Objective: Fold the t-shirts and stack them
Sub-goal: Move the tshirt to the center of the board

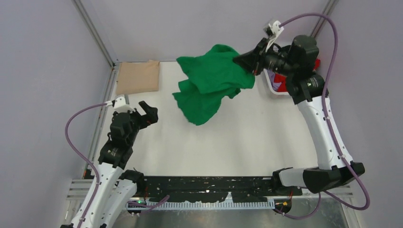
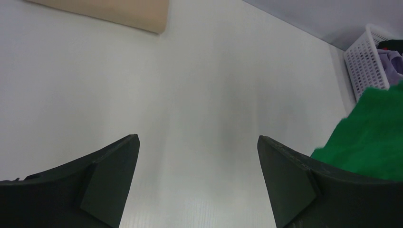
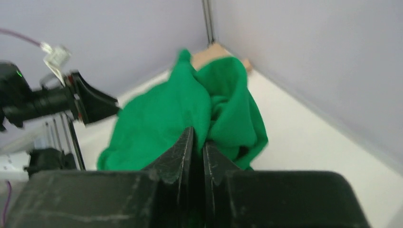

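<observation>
R hand (image 1: 243,60) pinched tight on bunched green t-shirt (image 1: 211,83), which hangs above tabletop (image 1: 247,142). L hand (image 1: 148,112) spread wide, holding nothing. Folded tan t-shirt (image 1: 138,77) in far-left corner.

Soft matt green cloth t-shirt (image 1: 211,80); smooth matt white table (image 1: 247,137); white plastic lattice basket (image 2: 363,61)

Top view: you look down from above and behind the bases onto the whole table (image 1: 266,142), from far off. Left wrist: you sit low over the table, facing across it between the left gripper (image 2: 197,138) fingers toward the basket (image 2: 363,61). Right wrist: very near, facing along the right gripper (image 3: 197,137) fingers toward the far-left corner, left arm (image 3: 38,102) at frame left. All three views share the green shirt (image 1: 211,80) and the tan shirt (image 1: 138,77).
</observation>
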